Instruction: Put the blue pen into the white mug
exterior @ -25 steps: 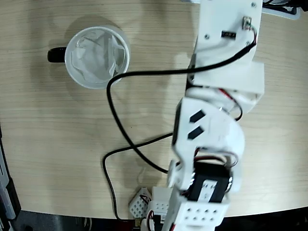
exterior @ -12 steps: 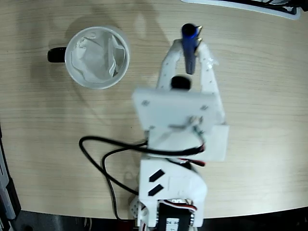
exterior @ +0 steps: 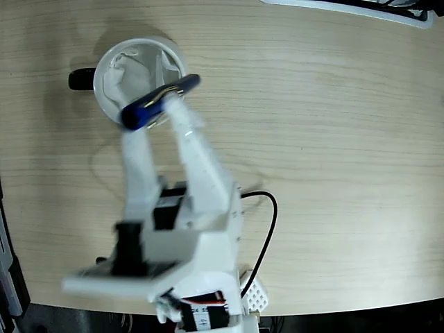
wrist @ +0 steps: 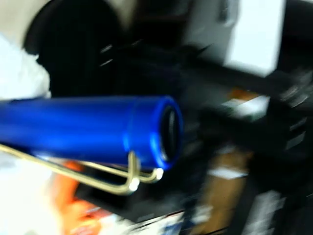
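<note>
The blue pen is glossy, with a metal wire clip along its side. In the fixed view it lies tilted, lower left to upper right, across the lower rim of the white mug in the upper left of the frame. The round mug holds crumpled white paper, its black handle pointing left. In the wrist view the pen fills the left half, its cap end toward the centre.
</note>
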Tool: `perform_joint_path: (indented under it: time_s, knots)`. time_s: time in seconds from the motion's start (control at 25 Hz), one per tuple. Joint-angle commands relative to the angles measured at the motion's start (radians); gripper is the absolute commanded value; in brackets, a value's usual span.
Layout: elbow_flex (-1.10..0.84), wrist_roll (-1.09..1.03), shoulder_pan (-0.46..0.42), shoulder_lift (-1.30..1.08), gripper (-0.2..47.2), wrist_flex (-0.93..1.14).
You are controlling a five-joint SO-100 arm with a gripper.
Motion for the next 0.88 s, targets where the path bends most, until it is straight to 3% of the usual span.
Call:
perform_joint_path:
  time_s: [0.0,0.36,0.84]
  knots:
    - [0.011,0.003,-0.046,0.003,0.1,-0.098]
    - [0.201,0.003,-0.110,-0.074,0.1,-0.374]
    - [0.301,0.003,-0.155,-0.195,0.2,-0.541]
